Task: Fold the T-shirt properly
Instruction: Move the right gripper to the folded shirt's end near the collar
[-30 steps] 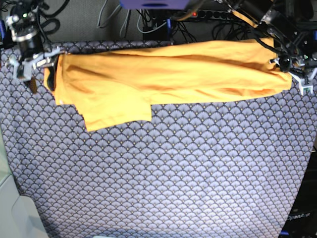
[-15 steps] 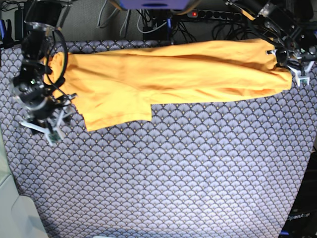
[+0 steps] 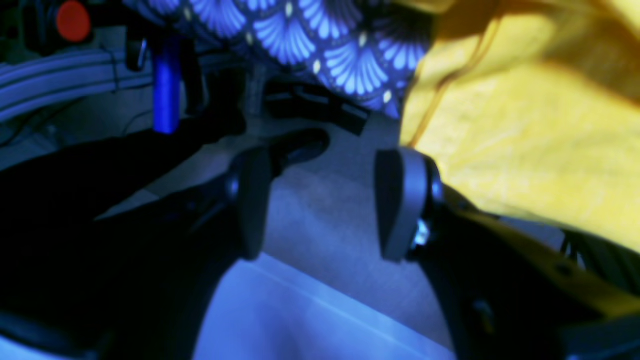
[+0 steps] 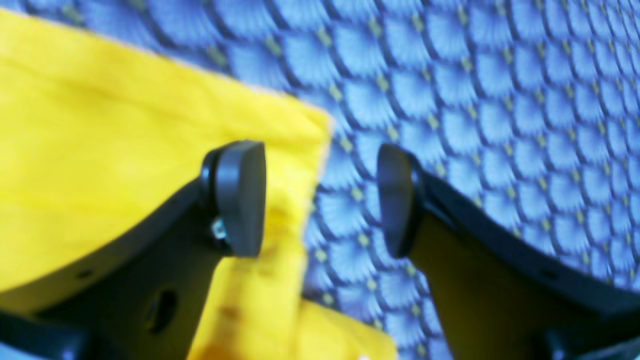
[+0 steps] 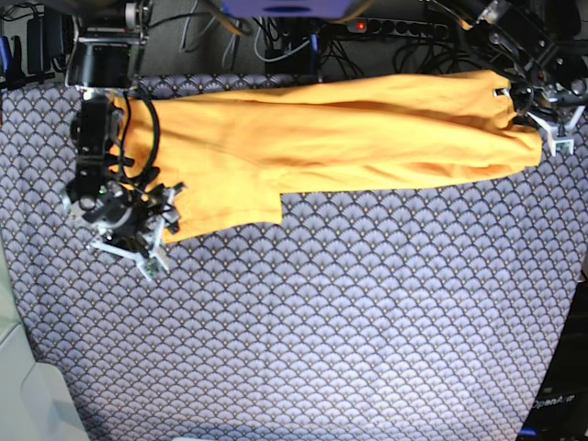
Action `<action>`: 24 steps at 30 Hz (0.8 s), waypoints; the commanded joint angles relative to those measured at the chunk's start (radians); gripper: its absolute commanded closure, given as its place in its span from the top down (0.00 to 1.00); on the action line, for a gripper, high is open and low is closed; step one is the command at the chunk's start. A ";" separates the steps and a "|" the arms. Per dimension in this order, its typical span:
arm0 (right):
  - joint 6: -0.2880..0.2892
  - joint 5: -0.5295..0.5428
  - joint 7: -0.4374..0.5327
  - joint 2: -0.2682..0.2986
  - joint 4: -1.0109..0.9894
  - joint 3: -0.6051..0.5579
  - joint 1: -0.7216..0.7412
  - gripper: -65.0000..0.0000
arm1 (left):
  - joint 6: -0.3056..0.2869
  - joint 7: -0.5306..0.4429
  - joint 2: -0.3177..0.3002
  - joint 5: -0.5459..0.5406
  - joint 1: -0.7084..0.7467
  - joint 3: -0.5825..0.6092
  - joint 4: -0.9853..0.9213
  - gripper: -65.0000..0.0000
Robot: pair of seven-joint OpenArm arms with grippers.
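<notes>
The T-shirt (image 5: 331, 138) lies folded lengthwise across the tabletop (image 5: 349, 322). The right gripper (image 4: 320, 200) hovers at its sleeve corner, fingers wide and empty. The left gripper (image 3: 320, 202), apparently off the tabletop edge, also gapes empty.

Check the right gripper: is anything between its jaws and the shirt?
Nothing visible. The right gripper is open above the shirt corner, one finger over the cloth, the other over bare table cover. Only the shirt's own edge lies in the gap.
</notes>
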 commanded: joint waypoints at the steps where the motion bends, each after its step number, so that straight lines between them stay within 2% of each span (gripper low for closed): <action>1: -0.004 0.003 0.014 0.002 0.018 0.004 0.021 0.55 | 0.002 0.003 -0.010 0.005 -0.009 0.001 0.014 0.51; 5: -0.004 0.003 0.015 -0.024 0.008 0.003 0.041 0.55 | 0.002 0.003 -0.010 0.005 -0.010 0.001 0.014 0.51; 13: -0.004 0.003 0.083 -0.018 -0.171 0.007 0.110 0.55 | 0.002 0.006 -0.010 0.005 -0.010 0.001 0.016 0.51; 24: -0.004 0.000 0.118 -0.003 -0.196 0.007 0.133 0.55 | 0.002 0.006 -0.010 0.005 -0.013 0.001 0.016 0.51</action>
